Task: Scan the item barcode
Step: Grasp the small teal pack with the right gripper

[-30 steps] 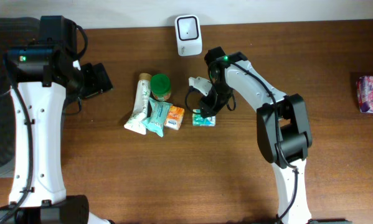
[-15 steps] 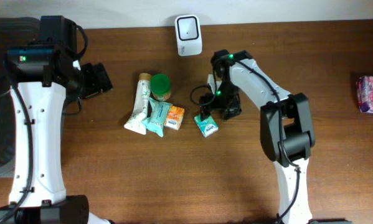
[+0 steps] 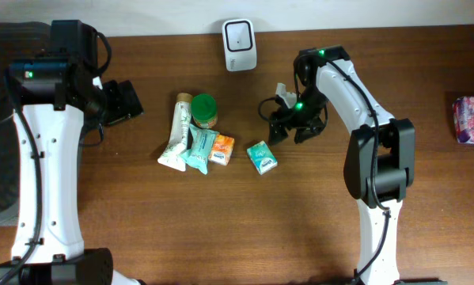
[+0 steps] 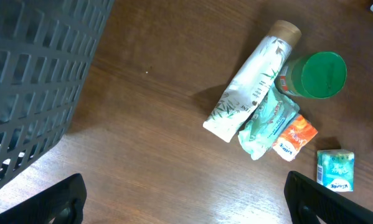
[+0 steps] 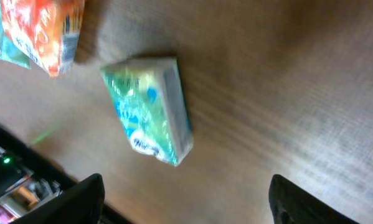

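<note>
Right gripper [image 3: 294,129] hangs wide open, empty, near the green packet [image 3: 261,157] lying flat; guessing it needs a better grab for the scanner [image 3: 240,34].

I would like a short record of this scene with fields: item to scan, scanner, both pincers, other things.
item to scan: small teal tissue pack, lying flat on the brown wooden table
scanner: white rounded scanner, at the far edge
right pincer: open, empty, beside the pack, not touching
left pincer: open, empty, far from the items
other things: white tube, green-lidded jar, teal pouch, orange packet, clustered; pink pack at right edge
</note>
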Controlling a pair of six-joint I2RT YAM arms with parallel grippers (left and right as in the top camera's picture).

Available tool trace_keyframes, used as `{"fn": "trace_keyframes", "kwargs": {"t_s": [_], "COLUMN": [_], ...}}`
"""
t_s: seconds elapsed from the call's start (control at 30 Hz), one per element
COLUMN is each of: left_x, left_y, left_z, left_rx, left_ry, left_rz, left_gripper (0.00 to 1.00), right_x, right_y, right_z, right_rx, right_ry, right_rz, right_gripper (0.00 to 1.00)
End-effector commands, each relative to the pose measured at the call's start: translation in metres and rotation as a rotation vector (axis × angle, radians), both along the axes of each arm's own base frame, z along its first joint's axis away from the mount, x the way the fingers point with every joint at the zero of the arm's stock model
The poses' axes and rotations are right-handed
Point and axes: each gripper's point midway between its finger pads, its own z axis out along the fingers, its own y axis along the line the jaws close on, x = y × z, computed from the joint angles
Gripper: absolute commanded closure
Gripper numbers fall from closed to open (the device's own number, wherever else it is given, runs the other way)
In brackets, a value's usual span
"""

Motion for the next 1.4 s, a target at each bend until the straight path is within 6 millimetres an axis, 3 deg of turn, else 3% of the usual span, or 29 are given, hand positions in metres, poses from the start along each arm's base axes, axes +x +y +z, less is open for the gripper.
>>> {"fn": "trace_keyframes", "kwargs": {"t_s": [0.0,0.03,0.13,0.2,0.23,0.3,0.33,0.47,0.6,0.7,0.87,1.03,1.1,1.2,1.3,1.37], "left_x": [-0.003,-0.003,-0.003,-0.003,-0.003,-0.003,-0.003,-0.003,-0.003,-0.003,-0.003,-0.003,-0.003,-0.003,-0.003,-0.003], "left_y": [0.002,0.002,0.002,0.002,0.002,0.002,0.002,0.002,0.002,0.002,0.002,0.002,0.002,0.002,0.002,0.002], "left_z": [0.006,0.006,0.006,0.006,0.006,0.006,0.006,0.006,0.006,0.006,0.006,0.006,0.006,0.006,0.006,0.006], "left_rx": [0.005,0.005,0.005,0.005,0.005,0.005,0.005,0.005,0.005,0.005,0.005,0.005,0.005,0.005,0.005,0.005], "left_ry": [-0.018,-0.017,-0.017,-0.017,-0.017,-0.017,-0.017,-0.017,-0.017,-0.018,-0.018,-0.018,-0.018,-0.017,-0.018,-0.017], "left_rz": [0.012,0.012,0.012,0.013,0.012,0.012,0.012,0.012,0.012,0.012,0.012,0.013,0.012,0.012,0.012,0.012], "left_gripper": [0.01,0.01,0.01,0.01,0.01,0.01,0.01,0.01,0.01,0.01,0.01,0.01,0.01,0.01,0.01,0.01], "right_x": [0.007,0.005,-0.006,-0.014,-0.019,-0.025,-0.028,-0.037,-0.057,-0.054,-0.034,-0.018,-0.017,-0.016,-0.017,-0.019], "right_y": [0.005,0.006,0.013,0.016,0.017,0.016,0.015,0.009,-0.009,-0.008,-0.002,0.032,0.043,0.044,0.051,0.052], "right_z": [0.011,0.011,0.007,0.004,0.005,0.012,0.021,0.069,0.099,0.088,0.044,0.013,-0.001,-0.021,-0.028,-0.031], "right_rx": [0.026,0.025,0.022,0.018,0.013,-0.005,-0.004,-0.039,-0.122,-0.111,-0.085,0.120,0.196,0.201,0.245,0.252], "right_ry": [-0.054,-0.044,-0.020,-0.006,0.013,0.050,0.043,-0.049,-0.143,-0.170,-0.244,-0.330,-0.360,-0.331,-0.306,-0.288], "right_rz": [0.018,0.020,0.053,0.098,0.095,0.055,0.054,0.051,0.044,0.070,0.062,0.047,0.046,0.018,0.016,0.015], "right_gripper": [0.05,0.01,0.01,0.20,0.20,0.08,0.00,0.01,0.01,0.01,0.01,0.01,0.14,0.17,0.25,0.38]}}
